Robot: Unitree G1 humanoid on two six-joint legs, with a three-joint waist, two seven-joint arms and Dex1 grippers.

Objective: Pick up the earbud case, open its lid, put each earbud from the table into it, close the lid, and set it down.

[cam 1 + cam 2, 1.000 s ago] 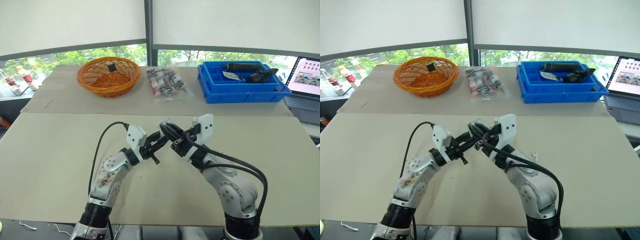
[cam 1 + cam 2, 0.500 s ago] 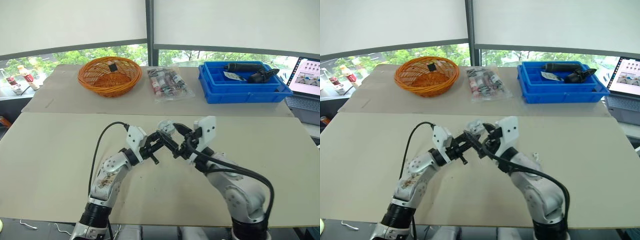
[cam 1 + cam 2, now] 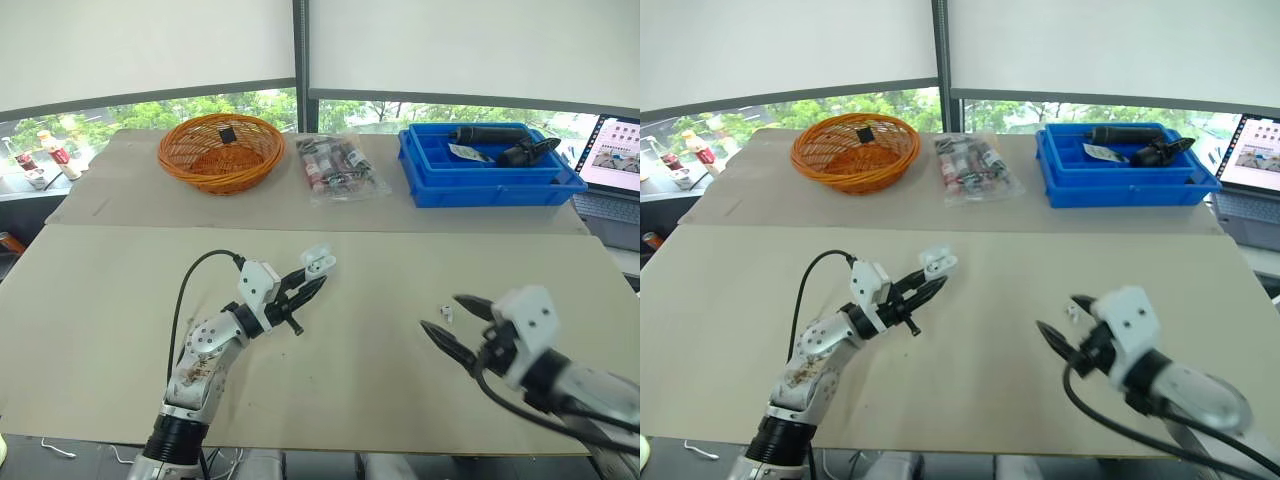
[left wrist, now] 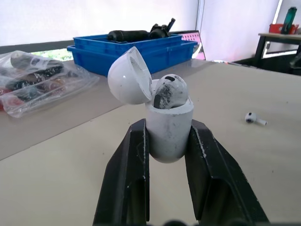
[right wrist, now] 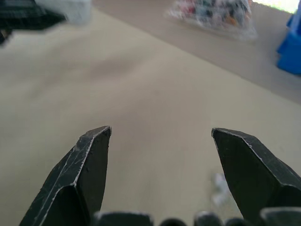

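My left gripper [image 3: 312, 277] is shut on the body of the white earbud case [image 4: 168, 127] and holds it above the table, left of centre. The case's lid [image 4: 129, 75] stands hinged open, and one earbud [image 4: 169, 92] sits in the case. A second white earbud [image 4: 255, 119] lies on the table to the right. My right gripper [image 3: 441, 312] hovers there, open and with nothing between its fingers. The loose earbud [image 5: 220, 188] lies close to one of its fingertips.
On the far table stand an orange wicker basket [image 3: 218, 150], a clear bag of small items [image 3: 340, 168] and a blue bin [image 3: 487, 165] holding dark tools. A laptop [image 3: 612, 160] sits at the right edge.
My right gripper has opened and drawn away from the case, to the right and nearer the table's front, by the loose earbud. The left gripper still holds the open case, now slightly further left.
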